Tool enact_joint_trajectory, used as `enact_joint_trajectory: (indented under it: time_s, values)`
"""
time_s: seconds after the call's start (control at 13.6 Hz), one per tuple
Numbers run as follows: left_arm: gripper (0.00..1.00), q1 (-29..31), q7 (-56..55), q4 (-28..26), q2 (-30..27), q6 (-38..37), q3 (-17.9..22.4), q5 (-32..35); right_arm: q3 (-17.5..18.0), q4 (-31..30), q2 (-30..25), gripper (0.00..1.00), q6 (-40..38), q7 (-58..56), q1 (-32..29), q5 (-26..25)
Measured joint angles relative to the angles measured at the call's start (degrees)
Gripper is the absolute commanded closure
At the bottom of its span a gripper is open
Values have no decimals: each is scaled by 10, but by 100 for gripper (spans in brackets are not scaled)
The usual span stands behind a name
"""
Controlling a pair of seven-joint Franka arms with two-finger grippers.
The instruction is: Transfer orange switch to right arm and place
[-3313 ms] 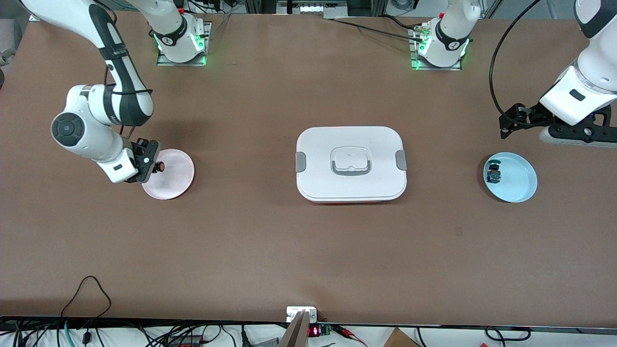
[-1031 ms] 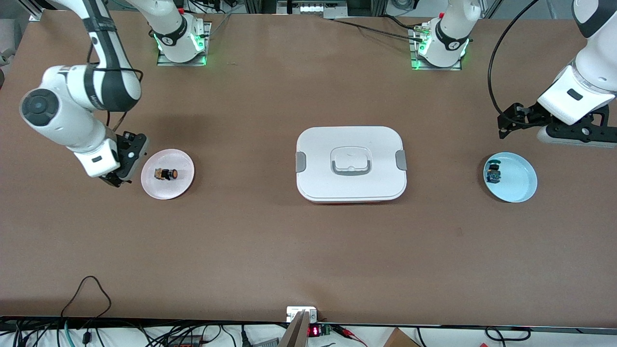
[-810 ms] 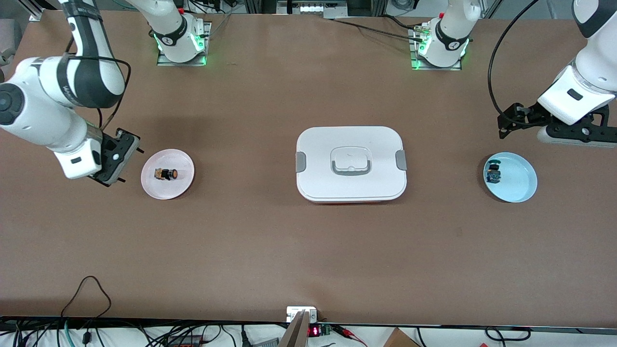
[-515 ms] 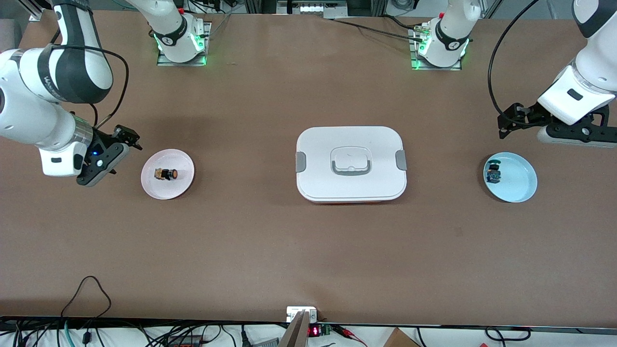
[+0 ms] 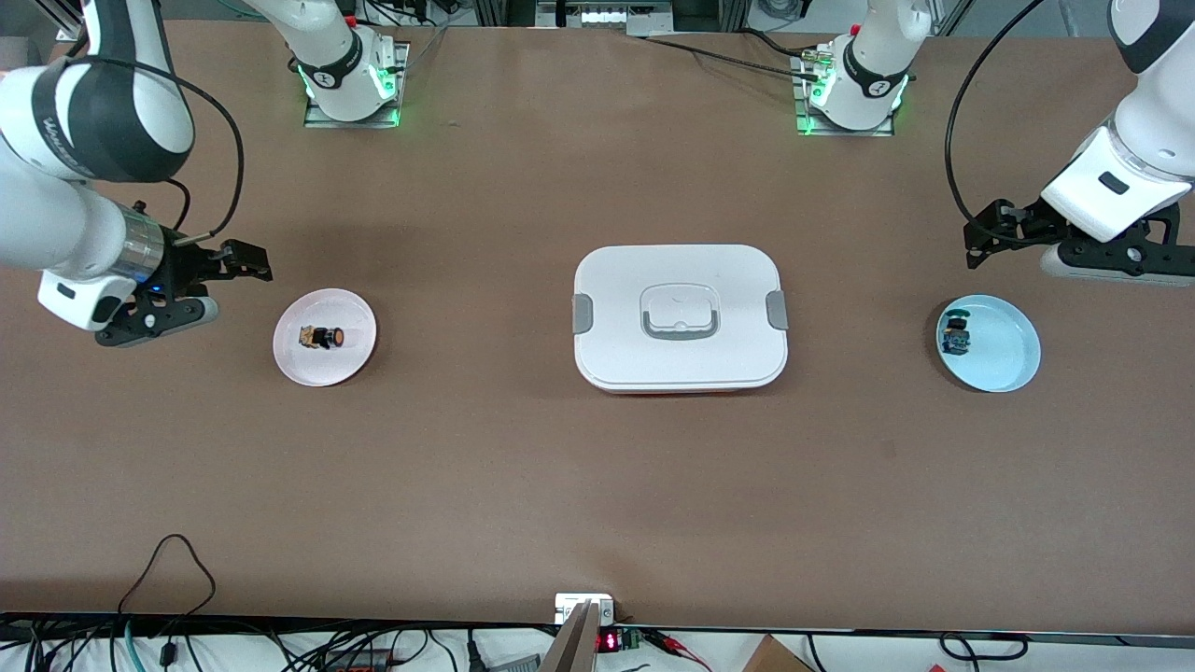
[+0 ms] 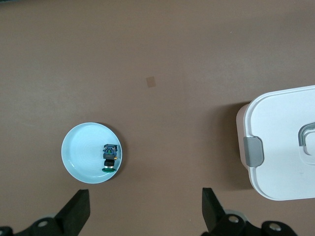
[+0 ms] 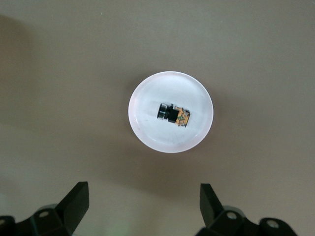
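From the front view, the orange switch (image 5: 323, 336) lies on its side in the pink plate (image 5: 350, 359) toward the right arm's end of the table, its orange cap pointing toward the white lidded box (image 5: 680, 317) at the middle and its tan metal end pointing toward the table's edge. The right gripper (image 5: 245, 261) hangs over bare table just beside the plate, on the side away from the box, holding nothing. So the switch lies toward the table's middle from that claw, with its long axis running roughly along the table's length. The left gripper (image 5: 980, 245) waits over the table near the blue plate (image 5: 1013, 364), which holds the green-capped switch (image 5: 955, 334); it is well apart from the orange one, so the right arm is by far the nearer.

In the left wrist view, the left gripper's fingers (image 6: 76, 211) stand spread wide with nothing between them, looking down on the blue plate (image 6: 76, 157), the green-capped switch (image 6: 110, 156) and a corner of the white box (image 6: 280, 142).

In the right wrist view, the right gripper's fingers (image 7: 76, 199) are likewise parted and empty. The pink plate (image 7: 147, 128) sits ahead of them, with the orange switch (image 7: 173, 113) resting near its centre, clear of both fingers. To my eye the placing looks done; any regrasp would mean closing across the switch's short width.
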Motion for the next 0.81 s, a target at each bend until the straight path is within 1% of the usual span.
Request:
enact_joint_trajectory:
  time_s: [0.07,0.44,0.66,0.81]
  values:
    - [0,-1,0,0,0,0,0,0,-4,7,-5,0,-6,10,0,0]
    - [0,-3,0,0,0,-1,-1,0,-47,29,-16,0,-10,38,-3,0]
    - [0,-3,0,0,0,-1,-1,0,-52,72,-19,0,-64,122,-3,-1]
    - [0,-3,0,0,0,-1,-1,0,-52,103,-20,0,-84,144,-3,-5]
